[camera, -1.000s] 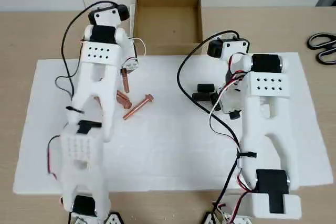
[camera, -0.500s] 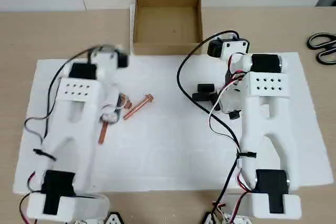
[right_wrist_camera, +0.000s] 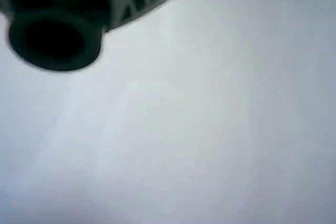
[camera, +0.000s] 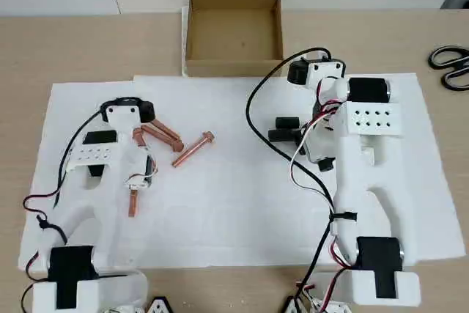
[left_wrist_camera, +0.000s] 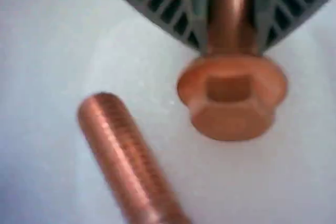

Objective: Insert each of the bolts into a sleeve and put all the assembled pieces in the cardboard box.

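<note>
bolt gripped on the left, sleeve waiting on the right, nothing joined yet

the left gripper (left_wrist_camera: 229,30) was clamped on the shank of a copper bolt (left_wrist_camera: 231,97), whose hexagonal head stuck out just past the fingertips above the white mat (camera: 234,203). a second bolt (left_wrist_camera: 123,153) lay on the mat close beside that head, not touching it. in the high view, more loose bolts (camera: 192,149) lay just beside the left arm.

across the mat, the right gripper (camera: 324,157) appeared to be closed on a black sleeve (right_wrist_camera: 55,38), with the sleeve's open bore in view. two spare sleeves (camera: 286,122) sat near it on the mat.

the step in hand looked like the first pairing: the bolt was picked up but not yet inserted. the next move would likely call for bringing the two arms together and lining up the bolt's threaded end with the bore. the cardboard box (camera: 194,31) stood at the far edge, well apart from both grippers, and looked bare inside.
</note>
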